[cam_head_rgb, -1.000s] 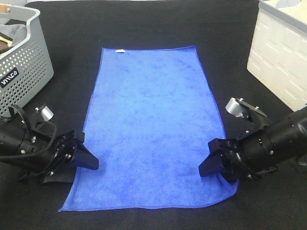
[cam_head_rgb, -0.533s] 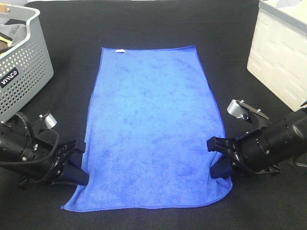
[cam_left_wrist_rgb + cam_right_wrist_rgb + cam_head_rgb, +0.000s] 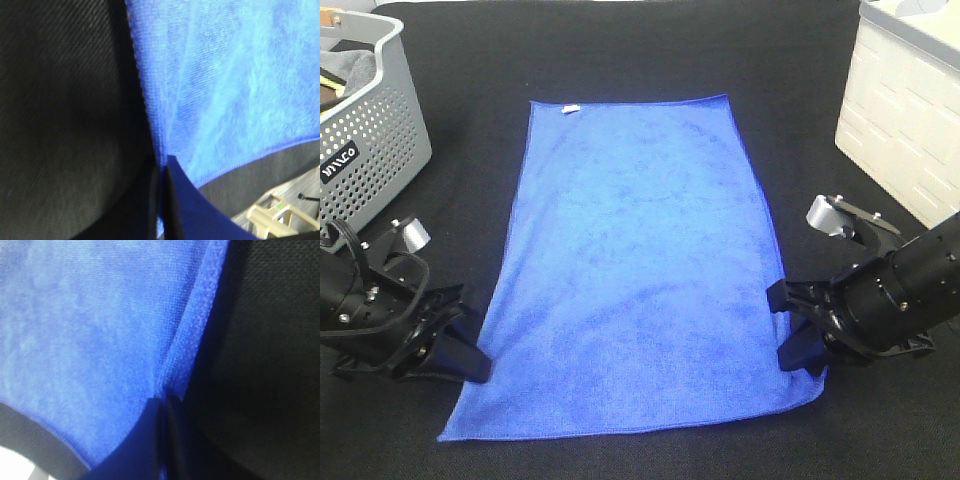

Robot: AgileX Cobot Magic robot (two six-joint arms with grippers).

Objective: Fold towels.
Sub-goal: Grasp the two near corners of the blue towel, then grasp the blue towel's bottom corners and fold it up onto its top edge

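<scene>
The towel (image 3: pixel 635 260), a bright royal-blue cloth, lies flat and lengthwise on the black table, with its small white tag (image 3: pixel 571 107) at the far left corner. My left gripper (image 3: pixel 472 366) is shut on the towel's left hem near the front corner. In the left wrist view the fingertips (image 3: pixel 161 172) pinch the hem of the towel (image 3: pixel 225 90). On the opposite side my right gripper (image 3: pixel 796 352) is shut on the right hem near the front. The right wrist view shows the jaws (image 3: pixel 162 405) closed on a ridge of the towel (image 3: pixel 100 330).
A grey perforated basket (image 3: pixel 370 140) holding cloths stands at the back left. A white basket (image 3: pixel 905 120) stands at the back right. Black tabletop (image 3: pixel 640 50) surrounds the towel on all sides.
Both grippers have closed on the towel's side hems and drawn slightly outward. The front end of the towel has spread wider.
</scene>
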